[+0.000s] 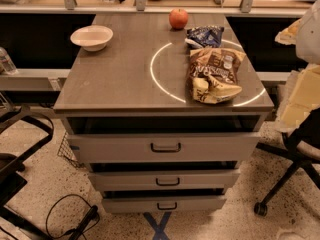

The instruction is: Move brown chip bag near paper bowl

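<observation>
The brown chip bag (215, 74) lies flat near the front right corner of the bench (115, 79), its long side running front to back and its crumpled tan end toward the front edge. The paper bowl (92, 37) sits upright by the back left corner, well apart from the bag, with bare bench between them. A dark blue snack bag (205, 35) lies just behind the brown one, touching or nearly so, and an apple (178, 18) stands at the back edge.

The gripper is in this view at the right edge, fully open and holding nothing. A blurred pale shape (307, 84) at the right edge is part of the arm.

The bag has not been moved yet, so the step in hand is the approach and grasp. It would go best from above, at the puffed middle or the wrinkled front end, where foil gives the fingers something to pinch. Stay clear of the blue bag behind. Lift enough to clear the surface, carry diagonally toward the back left corner, and set down just short of the bowl without nudging it.
</observation>
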Controlling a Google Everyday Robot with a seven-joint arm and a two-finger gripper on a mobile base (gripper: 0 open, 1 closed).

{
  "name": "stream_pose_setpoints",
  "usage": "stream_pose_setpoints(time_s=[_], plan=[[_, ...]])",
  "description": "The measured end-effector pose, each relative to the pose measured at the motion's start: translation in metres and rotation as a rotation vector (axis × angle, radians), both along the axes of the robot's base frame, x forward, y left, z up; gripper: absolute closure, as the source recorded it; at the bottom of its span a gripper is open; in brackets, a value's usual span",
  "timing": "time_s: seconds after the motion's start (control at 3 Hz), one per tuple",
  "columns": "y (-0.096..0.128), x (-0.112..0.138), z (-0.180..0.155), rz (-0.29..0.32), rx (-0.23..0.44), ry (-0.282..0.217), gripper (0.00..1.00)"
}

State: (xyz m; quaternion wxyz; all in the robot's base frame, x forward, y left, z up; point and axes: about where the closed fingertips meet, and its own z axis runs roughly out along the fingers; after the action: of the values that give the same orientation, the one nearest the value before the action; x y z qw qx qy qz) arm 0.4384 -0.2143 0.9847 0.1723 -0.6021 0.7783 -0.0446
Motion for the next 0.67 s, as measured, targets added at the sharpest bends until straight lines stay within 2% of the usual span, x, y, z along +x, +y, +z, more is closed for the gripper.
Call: stream_pose_setpoints(time_s=[0.33, 0.67], plan=[[0.0000, 0.0000, 0.0001, 0.000, 0.000, 0.000, 0.00], [-0.0012, 0.0074, 0.0023, -0.041, 0.049, 0.004, 0.00]])
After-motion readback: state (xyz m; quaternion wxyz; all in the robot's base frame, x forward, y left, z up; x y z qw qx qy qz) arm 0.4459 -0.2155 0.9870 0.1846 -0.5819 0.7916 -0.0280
